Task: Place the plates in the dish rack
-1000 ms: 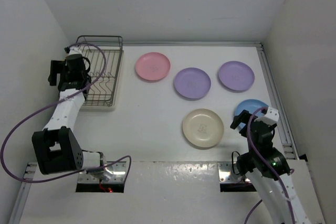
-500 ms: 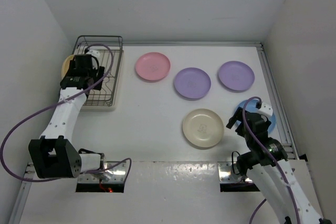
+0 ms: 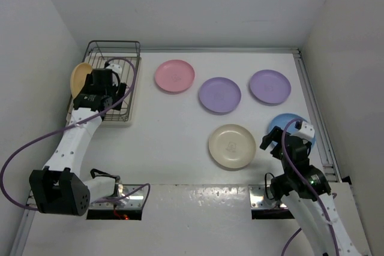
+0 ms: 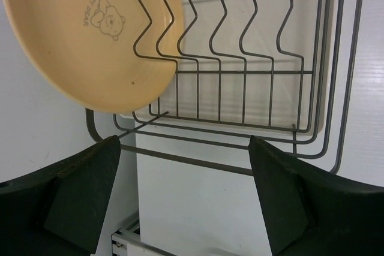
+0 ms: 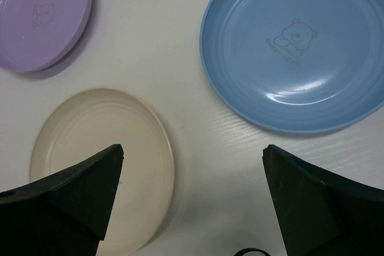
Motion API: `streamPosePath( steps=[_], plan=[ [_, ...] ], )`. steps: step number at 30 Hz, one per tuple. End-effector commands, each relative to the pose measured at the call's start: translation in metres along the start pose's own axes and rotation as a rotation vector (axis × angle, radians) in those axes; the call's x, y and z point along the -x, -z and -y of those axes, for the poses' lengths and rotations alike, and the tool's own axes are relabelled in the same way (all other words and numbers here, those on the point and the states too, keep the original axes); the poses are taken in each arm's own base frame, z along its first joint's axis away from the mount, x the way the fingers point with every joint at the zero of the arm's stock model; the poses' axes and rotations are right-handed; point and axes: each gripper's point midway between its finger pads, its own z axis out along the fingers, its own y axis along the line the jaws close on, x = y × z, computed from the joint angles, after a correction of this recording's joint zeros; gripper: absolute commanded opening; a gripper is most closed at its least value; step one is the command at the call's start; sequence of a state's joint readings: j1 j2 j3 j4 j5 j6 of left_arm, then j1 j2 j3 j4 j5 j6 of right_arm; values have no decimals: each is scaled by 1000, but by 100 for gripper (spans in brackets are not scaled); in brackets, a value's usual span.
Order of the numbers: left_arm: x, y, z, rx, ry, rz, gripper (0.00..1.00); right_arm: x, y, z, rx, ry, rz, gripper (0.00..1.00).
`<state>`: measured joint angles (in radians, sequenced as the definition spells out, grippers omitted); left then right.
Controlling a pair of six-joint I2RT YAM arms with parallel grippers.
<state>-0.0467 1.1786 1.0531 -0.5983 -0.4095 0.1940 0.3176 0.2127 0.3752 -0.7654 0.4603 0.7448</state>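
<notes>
Orange-yellow round plastic plate (image 4: pixel 90 34) leans in the dark wire dish rack (image 3: pixel 123 109), free of the spread left gripper (image 4: pixel 185 166). The right gripper (image 5: pixel 193 157), also spread, hovers between the round cream plate (image 5: pixel 102 142) and the light-blue plate (image 5: pixel 294 52), nearest both.

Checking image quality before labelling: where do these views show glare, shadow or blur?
Right wrist: a white glare streak on the light blue plate, soft shadow beside the cream plate. Left wrist: orange-yellow plate sharp, bear print legible. Top external: even soft light, no blur.
</notes>
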Motion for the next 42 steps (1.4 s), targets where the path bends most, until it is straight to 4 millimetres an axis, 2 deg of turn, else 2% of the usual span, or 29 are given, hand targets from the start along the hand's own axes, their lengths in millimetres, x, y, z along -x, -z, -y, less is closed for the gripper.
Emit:
streamPosePath(
  steps=[1,2,6,9,10,12,13,15,17,19,20,22,23,24,25,26,27,28,29,30,31,32,33,34,36,38,39,40,42],
  plan=[
    [3,10,-6,27,19,29,93,10,-3,-7,42,37,52,99],
    [5,15,-11,43,28,45,94,13,-3,-7,35,42,63,99],
    [-5,20,-8,44,-37,39,94,40,-2,-18,25,42,95,99],
    [7,31,2,-1,-72,76,94,39,-10,-48,97,75,-7,99],
    [20,38,6,-37,-68,113,94,28,-7,-66,193,92,-80,99],
    [28,44,24,-116,-107,120,94,11,-15,-75,195,137,-208,99],
    [32,44,33,-152,-112,120,94,6,-9,-86,252,153,-268,99],
    [45,54,57,-248,-151,157,94,-6,-16,-87,224,185,-370,99],
    [53,56,79,-311,-180,157,94,-2,-16,-95,241,190,-389,99],
    [60,60,108,-375,-228,166,94,-4,-22,-93,226,181,-392,99],
    [70,62,116,-389,-240,179,94,6,-28,-99,245,158,-347,99],
    [76,50,147,-444,-241,141,96,14,-32,-107,276,141,-312,99],
    [90,50,154,-465,-209,156,96,18,-37,-108,275,121,-303,99],
    [96,44,163,-478,-180,149,96,21,-40,-109,275,112,-292,99],
    [97,26,183,-501,-159,103,95,27,-40,-113,280,108,-285,99],
    [116,27,194,-541,-131,129,95,25,-45,-112,269,112,-299,99],
    [124,19,201,-543,-109,127,93,27,-49,-113,259,104,-310,99],
    [126,-3,221,-546,-76,97,90,29,-50,-118,267,119,-311,99],
    [144,-11,222,-538,-33,120,89,30,-54,-113,247,131,-319,99],
    [150,-20,230,-539,-11,120,89,34,-54,-117,255,137,-315,99],
    [159,-37,227,-512,32,125,88,38,-55,-117,251,138,-308,99],
    [150,-64,242,-506,64,69,88,41,-57,-118,251,154,-302,99],
    [166,-73,240,-489,104,85,88,42,-59,-117,246,153,-303,99],
    [169,-92,235,-461,140,74,88,43,-59,-118,246,157,-302,99],
    [173,-128,242,-428,195,44,88,47,-63,-117,240,156,-289,99],
    [175,-152,242,-396,230,34,88,49,-66,-117,242,155,-280,99],
    [183,-163,231,-347,249,54,88,51,-67,-117,241,152,-274,99],
    [171,-180,239,-323,247,22,88,50,-69,-117,238,150,-280,99],
    [173,-199,231,-279,281,36,88,52,-70,-118,241,149,-282,99]
  ],
)
